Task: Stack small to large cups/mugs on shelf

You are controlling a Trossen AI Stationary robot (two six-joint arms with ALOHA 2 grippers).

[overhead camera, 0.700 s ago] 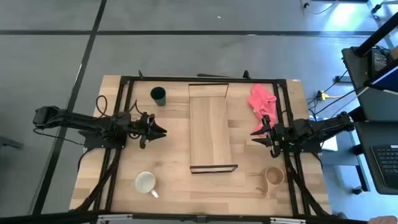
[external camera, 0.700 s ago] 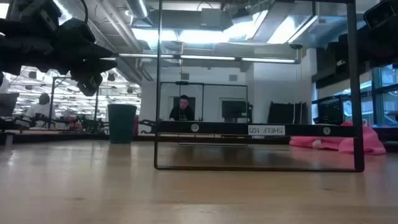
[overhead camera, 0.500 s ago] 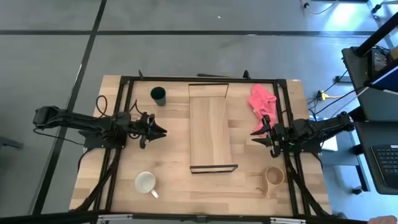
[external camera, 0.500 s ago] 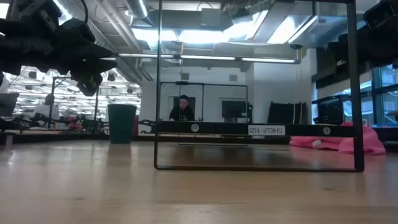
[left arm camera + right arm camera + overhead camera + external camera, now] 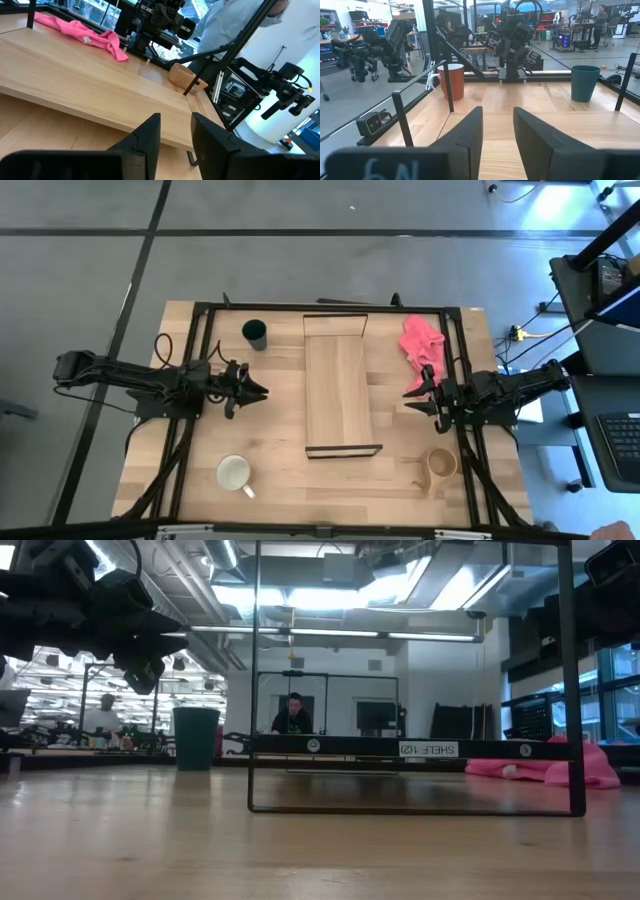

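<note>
The long light-wood shelf (image 5: 337,392) with thin black metal frame ends is lying down the middle of the wooden table (image 5: 280,480), and nothing is sitting on it. The 3 cups are all resting on the table apart from it: the dark green handleless cup (image 5: 255,333) is standing at the far left, near the shelf's far end; the orange-brown mug (image 5: 234,473) with a white inside is sitting at the near left; the tan wooden handled cup (image 5: 439,465) is sitting at the near right. A crumpled pink cloth (image 5: 421,342) is lying at the far right. The left gripper (image 5: 254,391) is hovering left of the shelf, pointing toward it, its 2 fingers parted by a narrow gap and holding nothing. The right gripper (image 5: 412,400) is hovering right of the shelf, just near of the cloth, its fingers likewise slightly apart and empty.
</note>
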